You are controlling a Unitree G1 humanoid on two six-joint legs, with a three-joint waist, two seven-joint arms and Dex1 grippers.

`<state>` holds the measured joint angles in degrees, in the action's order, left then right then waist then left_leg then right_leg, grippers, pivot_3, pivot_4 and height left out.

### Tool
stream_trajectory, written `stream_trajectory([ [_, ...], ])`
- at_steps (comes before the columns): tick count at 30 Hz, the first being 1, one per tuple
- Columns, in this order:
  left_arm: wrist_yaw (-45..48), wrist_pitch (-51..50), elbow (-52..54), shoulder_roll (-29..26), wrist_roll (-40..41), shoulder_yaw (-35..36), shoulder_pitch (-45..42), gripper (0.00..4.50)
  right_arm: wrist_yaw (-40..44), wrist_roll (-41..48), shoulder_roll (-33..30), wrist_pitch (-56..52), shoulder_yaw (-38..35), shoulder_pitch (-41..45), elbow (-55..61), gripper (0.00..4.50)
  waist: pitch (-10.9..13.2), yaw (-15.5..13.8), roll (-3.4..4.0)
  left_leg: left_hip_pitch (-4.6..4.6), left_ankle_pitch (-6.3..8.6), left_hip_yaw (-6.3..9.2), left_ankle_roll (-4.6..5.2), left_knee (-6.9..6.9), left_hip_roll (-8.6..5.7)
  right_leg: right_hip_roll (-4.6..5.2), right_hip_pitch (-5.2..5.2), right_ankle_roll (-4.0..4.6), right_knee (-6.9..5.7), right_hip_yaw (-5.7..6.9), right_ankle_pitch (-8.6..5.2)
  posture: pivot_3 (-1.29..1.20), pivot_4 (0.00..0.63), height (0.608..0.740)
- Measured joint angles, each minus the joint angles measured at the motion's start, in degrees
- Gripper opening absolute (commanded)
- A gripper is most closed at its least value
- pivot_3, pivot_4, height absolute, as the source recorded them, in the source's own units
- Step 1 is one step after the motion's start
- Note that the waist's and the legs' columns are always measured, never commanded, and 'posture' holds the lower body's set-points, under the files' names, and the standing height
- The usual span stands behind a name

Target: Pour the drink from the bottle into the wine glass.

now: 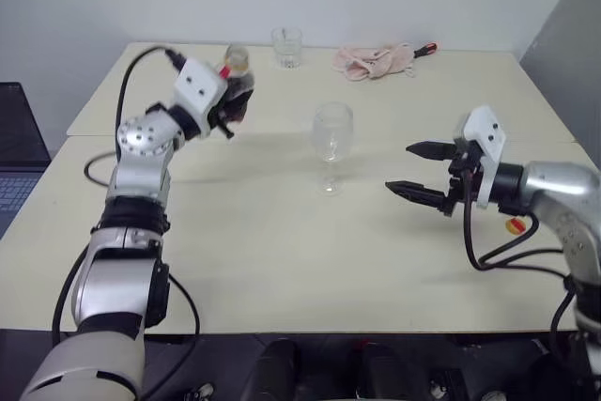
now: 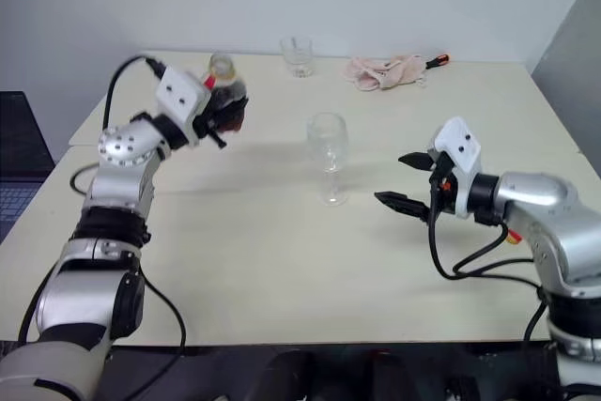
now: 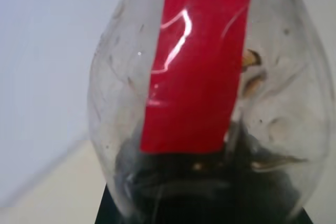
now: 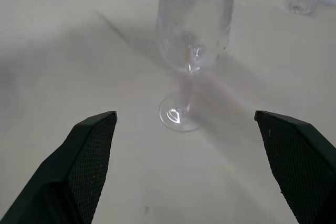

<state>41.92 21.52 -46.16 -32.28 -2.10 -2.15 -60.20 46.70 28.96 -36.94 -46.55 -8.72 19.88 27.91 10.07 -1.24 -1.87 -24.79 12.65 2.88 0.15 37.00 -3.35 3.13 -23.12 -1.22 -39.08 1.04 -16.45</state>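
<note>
Looking through the head camera, you see the left gripper [image 1: 228,105] clenched around the bottle [image 1: 238,82], holding it up off the cream table [image 1: 282,260] on your left side. The bottle's cap end points up and away, and the drink [image 2: 228,108] sits dark in its lower body. The wine glass [image 1: 331,146] stands upright on its foot near the middle of the table, apart from both arms, and its bowl looks empty. Your right gripper [image 1: 423,172] hovers to the right of the glass with its two black fingers spread wide, grasping nothing. At the far edge stand a short clear tumbler [image 1: 286,47] and, beside it to the right, a crumpled pink cloth [image 1: 374,60] with a red-handled tool [image 1: 424,49] against it.

From the left wrist, you see the bottle pressed close, its red label strip [image 3: 197,66] across the clear wall and the dark drink pooled below; the fingers themselves are hard to make out here.

From the right wrist, you see both fingertips [image 4: 89,150] set far apart, with the wine glass standing between and beyond them, untouched.
</note>
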Motion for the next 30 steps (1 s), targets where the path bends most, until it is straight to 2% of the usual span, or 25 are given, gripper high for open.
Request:
stream_trajectory([
  [3,-1.1,8.1,-5.7,0.1,-5.9,-4.5,-5.1,1.02,-3.7,-0.7,3.0,1.8,1.0,-6.9,3.1,4.50,0.0,0.8,0.01,0.01,0.09,-0.14,0.18,0.02,-0.05,0.00,-0.08,-0.03,-0.12,-0.18,0.01,0.00,0.150,0.740],
  [9,-10.1,18.0,-16.0,1.0,-18.3,-12.6,-10.6,1.02,-10.5,-0.6,6.8,1.9,2.0,-7.3,8.9,4.50,0.0,1.8,0.00,0.04,0.09,-0.04,0.21,0.00,-0.02,-0.07,-0.13,-0.06,-0.19,-0.12,-0.01,0.00,0.150,0.740],
  [18,-23.6,23.8,-21.8,0.0,-29.1,-18.5,-14.2,1.02,-15.6,-0.7,7.9,2.5,2.0,-6.2,9.4,4.50,0.0,1.6,0.00,0.03,0.08,-0.05,0.20,0.03,-0.06,-0.06,-0.13,-0.07,-0.20,-0.13,-0.02,0.00,0.150,0.740],
  [30,-38.8,26.4,-23.8,-2.7,-41.5,-26.3,-18.1,1.01,-16.8,-0.7,7.7,3.2,2.2,-5.1,9.5,4.50,0.0,1.5,-0.01,0.03,0.07,-0.07,0.19,0.05,-0.07,-0.06,-0.13,-0.09,-0.25,-0.13,-0.02,0.00,0.150,0.740],
])
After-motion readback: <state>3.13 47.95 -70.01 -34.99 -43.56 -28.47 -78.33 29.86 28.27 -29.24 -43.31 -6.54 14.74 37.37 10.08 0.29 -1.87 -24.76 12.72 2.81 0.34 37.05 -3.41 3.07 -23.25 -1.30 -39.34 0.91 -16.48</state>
